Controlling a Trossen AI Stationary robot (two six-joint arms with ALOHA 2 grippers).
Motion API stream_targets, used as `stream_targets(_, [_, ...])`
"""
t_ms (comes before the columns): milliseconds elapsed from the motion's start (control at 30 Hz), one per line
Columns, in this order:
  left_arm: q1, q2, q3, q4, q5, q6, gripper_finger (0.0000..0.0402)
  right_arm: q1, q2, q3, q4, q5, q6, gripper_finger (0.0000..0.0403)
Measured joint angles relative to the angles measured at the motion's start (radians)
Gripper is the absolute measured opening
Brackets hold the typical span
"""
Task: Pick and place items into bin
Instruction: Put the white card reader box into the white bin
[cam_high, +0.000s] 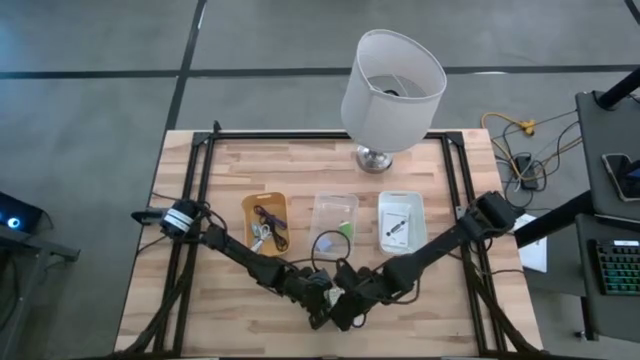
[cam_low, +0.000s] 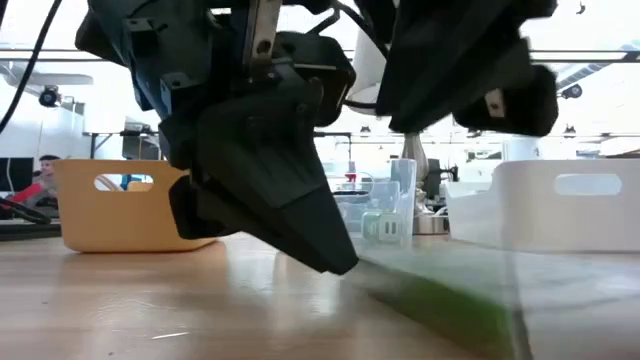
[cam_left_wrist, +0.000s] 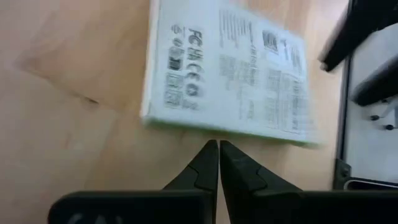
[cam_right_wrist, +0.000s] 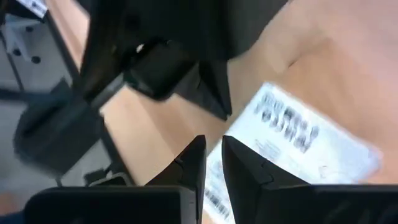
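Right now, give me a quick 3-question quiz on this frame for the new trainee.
1. True or false: the left gripper's jaws are shut.
2. Which bin holds the black cable? A orange bin; B clear bin; C white bin.
3. What flat thing lies on the table by the right gripper?
Key: 1 true; 2 A; 3 the white printed packet.

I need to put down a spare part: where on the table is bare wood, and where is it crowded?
Bare wood lies left of the orange bin and right of the white bin. The front centre is crowded: left gripper and right gripper meet over a printed white packet.
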Motion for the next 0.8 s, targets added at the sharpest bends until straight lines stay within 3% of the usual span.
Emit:
stream_targets(167, [0.001,0.000,0.000,-0.004,0.001,0.000,0.0000,0.002,-0.003,-0.006,-0.045,0.000,0.007,0.0043])
stream_targets(400, [0.000,0.000,-0.002,-0.009,0.003,0.000,0.0000,0.041,-0.013,0.021,-0.356,-0.027,0.094,0.0063])
stream_targets(600, [0.000,0.000,0.005,0.010,0.004,0.000,0.0000,0.064,-0.008,-0.035,-0.342,-0.086,0.209,0.0091])
stream_targets(800, [0.004,0.000,0.003,0.068,0.005,0.001,0.0000,0.057,0.015,-0.056,-0.327,-0.080,0.230,0.0091])
